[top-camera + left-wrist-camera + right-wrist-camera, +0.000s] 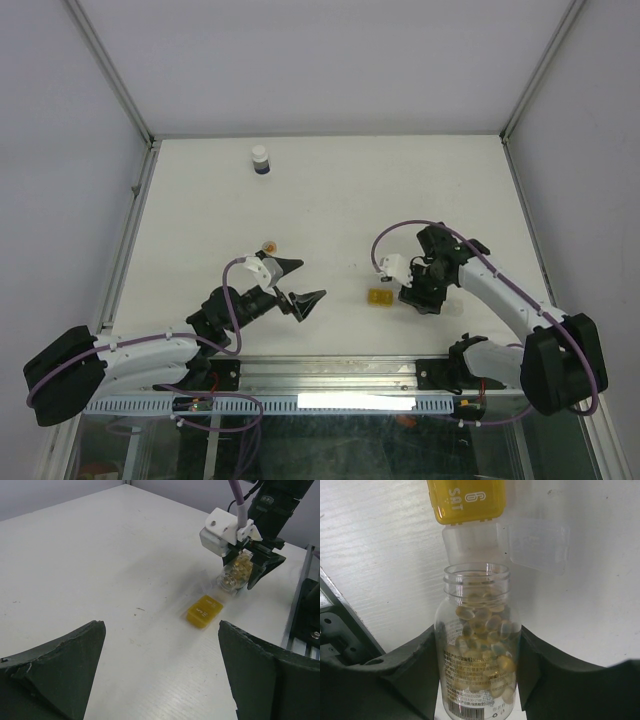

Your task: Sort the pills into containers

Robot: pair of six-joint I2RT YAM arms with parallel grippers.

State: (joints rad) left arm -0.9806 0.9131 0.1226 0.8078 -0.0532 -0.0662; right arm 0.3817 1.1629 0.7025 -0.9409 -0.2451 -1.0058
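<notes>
The right hand (pixel 478 680), clamped on the open vial (pixel 476 587) of pills (pixel 485 630) at 4 o'clock on the surface (pixel 330 200), aimed at the containers (pixel 467 500) just beside, where over-tipping could spill pills past the open clear cell; nothing blocked it, with the left hand (pixel 302 283) spread empty at 8 and the bottle (pixel 260 160) at 11.

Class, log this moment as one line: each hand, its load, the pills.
left hand: open, empty | right hand: holds uncapped pill vial, mouth toward open clear compartment | pills: in vial
</notes>
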